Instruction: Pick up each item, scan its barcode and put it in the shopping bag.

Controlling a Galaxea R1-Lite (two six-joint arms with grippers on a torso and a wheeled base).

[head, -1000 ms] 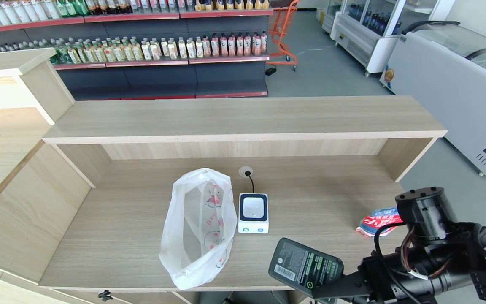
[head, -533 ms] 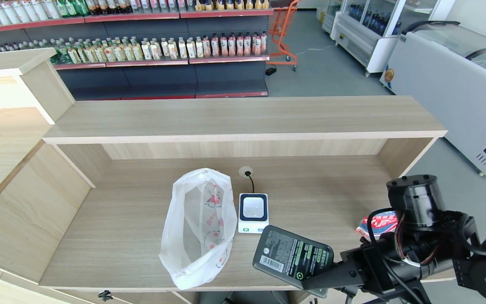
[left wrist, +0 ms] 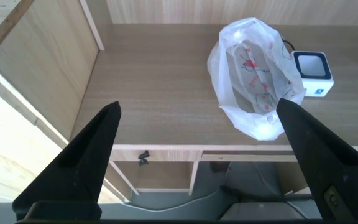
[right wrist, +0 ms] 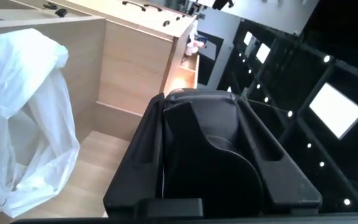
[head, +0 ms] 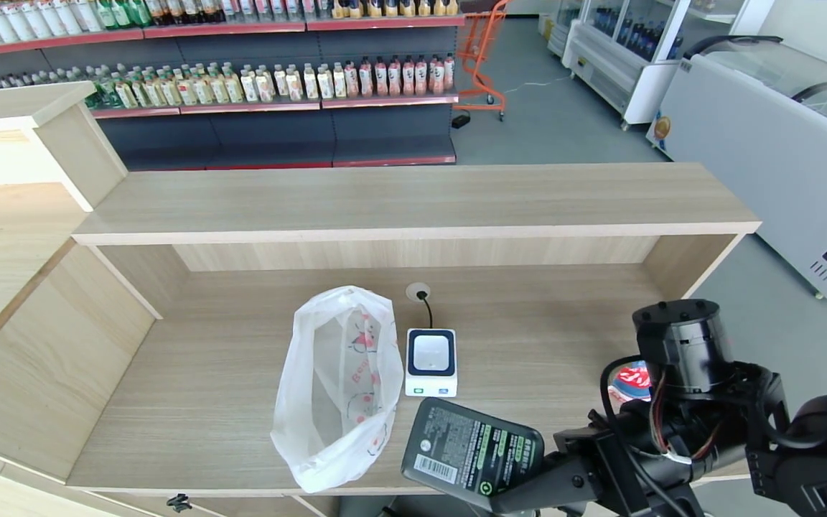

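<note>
While the right hand (head: 522, 485) grips a flat black barcoded pouch (head: 472, 454) near the white plastic shopping bag (head: 338, 391), the left hand (left wrist: 199, 106) stands wide.

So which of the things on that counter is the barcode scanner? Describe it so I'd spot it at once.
On the lower surface of the wooden counter a white shopping bag lies in the middle. The scanner stands right beside it, on the robot's right: the only hard, square thing there, a small white box with a dark-framed top and a black cable behind it.
</note>
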